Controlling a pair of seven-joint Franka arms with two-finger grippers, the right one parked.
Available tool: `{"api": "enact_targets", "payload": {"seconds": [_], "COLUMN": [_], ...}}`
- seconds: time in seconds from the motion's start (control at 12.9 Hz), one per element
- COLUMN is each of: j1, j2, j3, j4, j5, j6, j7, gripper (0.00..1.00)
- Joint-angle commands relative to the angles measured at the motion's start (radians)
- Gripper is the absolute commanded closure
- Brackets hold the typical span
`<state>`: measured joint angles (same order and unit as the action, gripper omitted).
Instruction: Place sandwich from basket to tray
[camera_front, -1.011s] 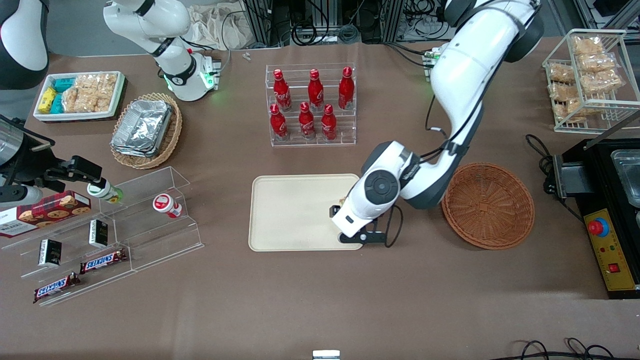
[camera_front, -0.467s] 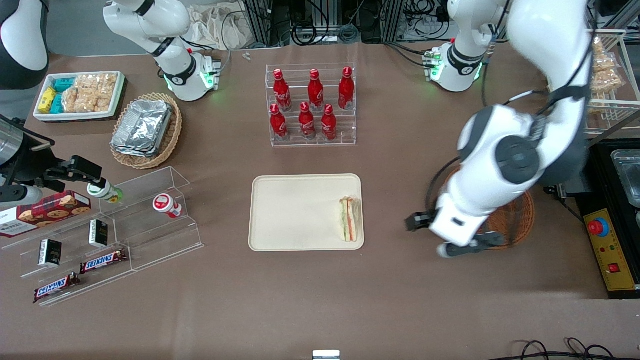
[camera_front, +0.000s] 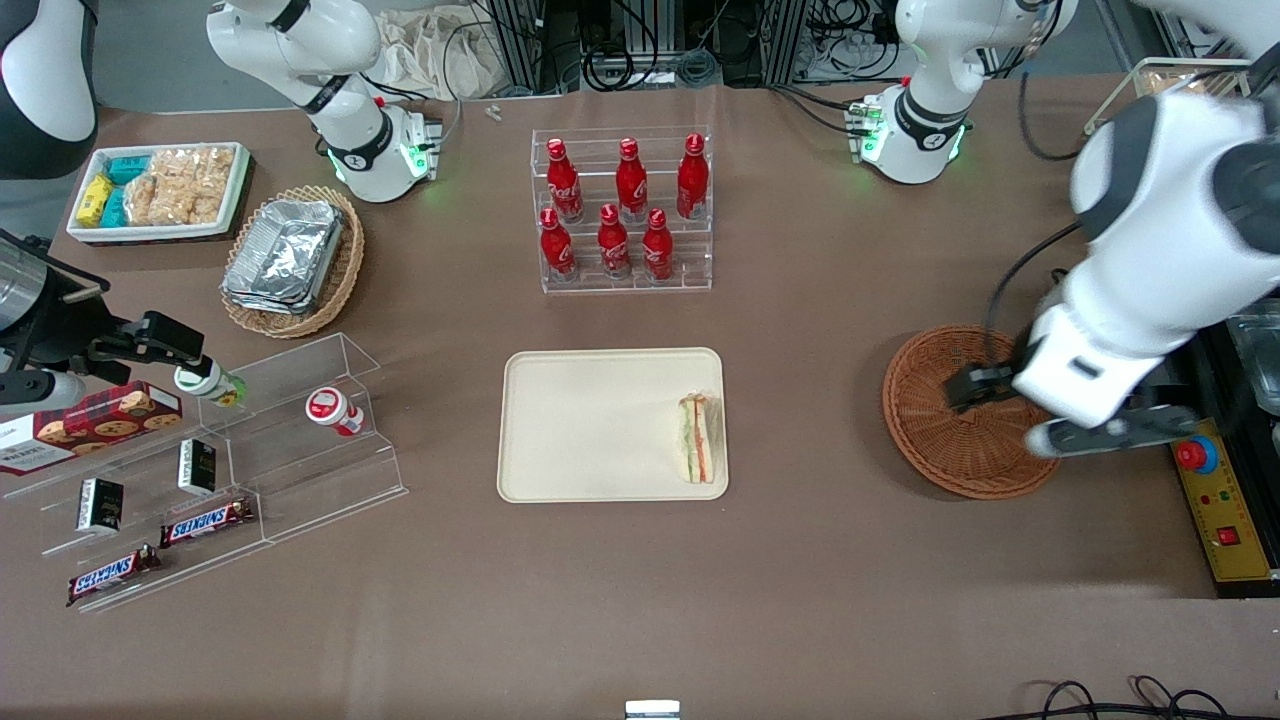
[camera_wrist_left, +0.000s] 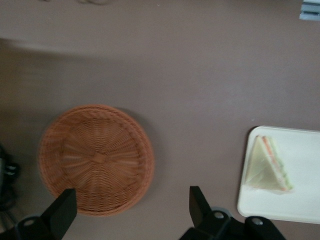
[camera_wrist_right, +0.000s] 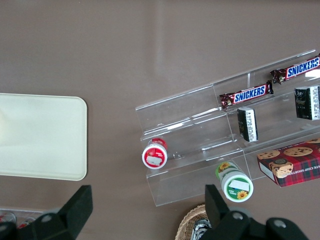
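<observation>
The sandwich (camera_front: 700, 438) (camera_wrist_left: 267, 165), a wrapped wedge with green and orange-red stripes, lies on the cream tray (camera_front: 590, 420) (camera_wrist_left: 300, 200) (camera_wrist_right: 40, 135), at the tray's end toward the working arm. The reddish-brown wicker basket (camera_front: 945, 445) (camera_wrist_left: 95, 157) stands on the table toward the working arm's end and holds nothing. My gripper (camera_front: 995, 417) (camera_wrist_left: 131, 192) hangs high above the basket's rim, open, with nothing between its fingers. It is well apart from the sandwich.
A clear rack of red bottles (camera_front: 625, 210) stands farther from the front camera than the tray. A black control box with a red button (camera_front: 1215, 490) sits beside the basket. A wire rack of snacks (camera_front: 1180, 150), a tan basket of foil trays (camera_front: 290, 255) and an acrylic shelf (camera_front: 230, 450) stand round the table.
The gripper has let go of the sandwich on the tray, risen and swung away toward the working arm's end, passing over the basket. The sandwich has stayed put since half a second ago.
</observation>
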<state>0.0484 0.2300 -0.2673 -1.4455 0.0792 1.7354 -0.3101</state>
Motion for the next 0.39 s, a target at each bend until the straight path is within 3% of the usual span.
{"api": "enact_targets", "payload": {"seconds": [0.0,0.31], "j1": [0.015,0.018], "j2": [-0.09,-0.095], "j3": [0.094,0.126], "j4": [-0.07,-0.075], "j5": [-0.074,-0.078], "j6": [0.006,-0.013], "j7": [0.109,0.1], "gripper": [0.0,0.0]}}
